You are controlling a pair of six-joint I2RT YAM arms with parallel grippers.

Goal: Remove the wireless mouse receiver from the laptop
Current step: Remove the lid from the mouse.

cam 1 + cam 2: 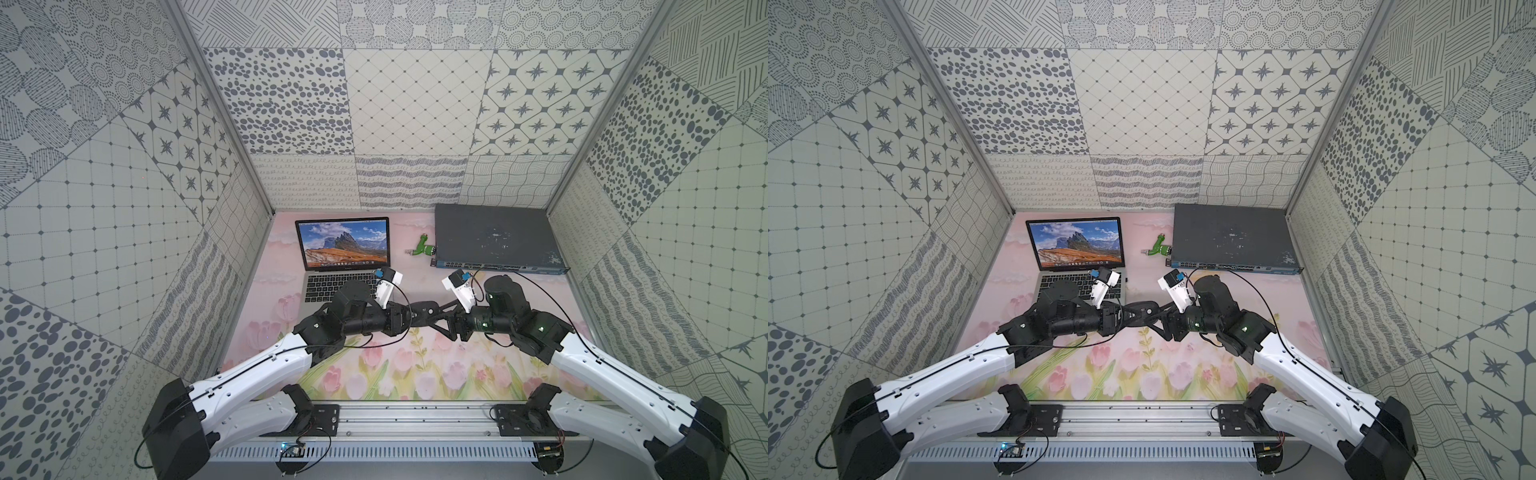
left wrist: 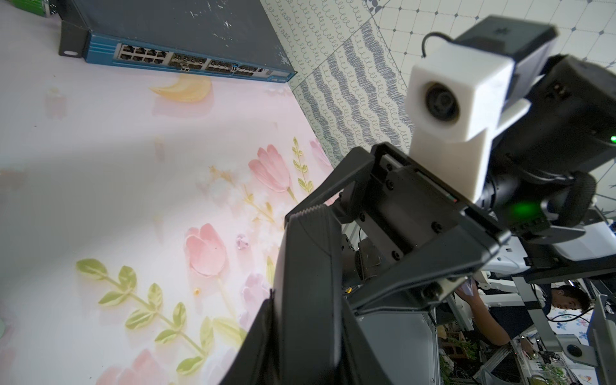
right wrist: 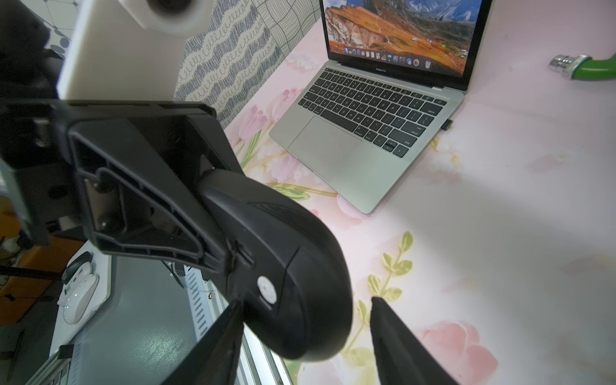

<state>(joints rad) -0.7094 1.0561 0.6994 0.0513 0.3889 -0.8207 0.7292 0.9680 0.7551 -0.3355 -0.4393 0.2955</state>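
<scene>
The two arms are meeting over the middle of the flowered mat (image 1: 415,374); the left gripper (image 1: 409,314) is clamping its jaws on a black mouse (image 3: 293,266) with a round white logo, holding it up off the mat. The right gripper (image 3: 306,300) is facing it from the opposite side, its jaws standing apart astride the mouse's free end; in the right wrist view one finger (image 3: 206,350) is lying close against the mouse beside the logo, while the other finger (image 3: 400,350) is standing clear of it, with mat showing in between.

The laptop (image 1: 345,249) is sitting open at the far left of the mat, its screen glowing with a mountain landscape; the wireless mouse receiver (image 3: 446,125) is plugged in, poking out as a tiny black stub from the laptop edge that faces the network switch (image 1: 494,237), beside the end of the keyboard; neither gripper is touching it. A green item (image 1: 424,248) with a metal end is lying just beside the switch.
</scene>
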